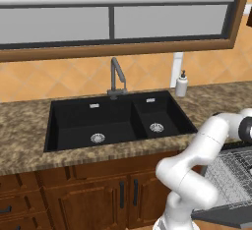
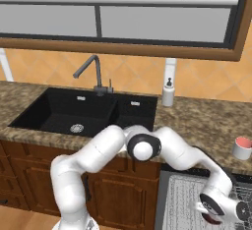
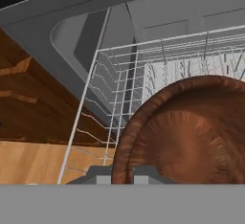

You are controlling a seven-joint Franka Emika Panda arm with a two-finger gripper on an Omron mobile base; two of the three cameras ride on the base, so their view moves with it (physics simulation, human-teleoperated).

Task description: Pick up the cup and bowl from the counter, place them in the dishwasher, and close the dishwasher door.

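Observation:
The glossy reddish-brown bowl (image 3: 184,134) hangs close over the dishwasher's wire rack (image 3: 143,82), its rim caught between my fingertips (image 3: 103,176). My gripper (image 3: 122,176) is shut on it. From the right base view, the gripper (image 2: 219,214) is low over the rack (image 2: 184,199), with a sliver of the bowl (image 2: 212,219) under the hand. The white cup (image 2: 242,148) with its salmon-red face stands on the speckled counter (image 2: 197,118), right of the arm. The dishwasher door (image 1: 219,216) lies folded down, open.
A black double sink (image 1: 113,121) with a grey faucet (image 1: 116,79) is cut into the counter. A white soap dispenser (image 2: 168,93) stands behind it by the wall. Brown wooden cabinets (image 1: 98,194) flank the dishwasher on the left.

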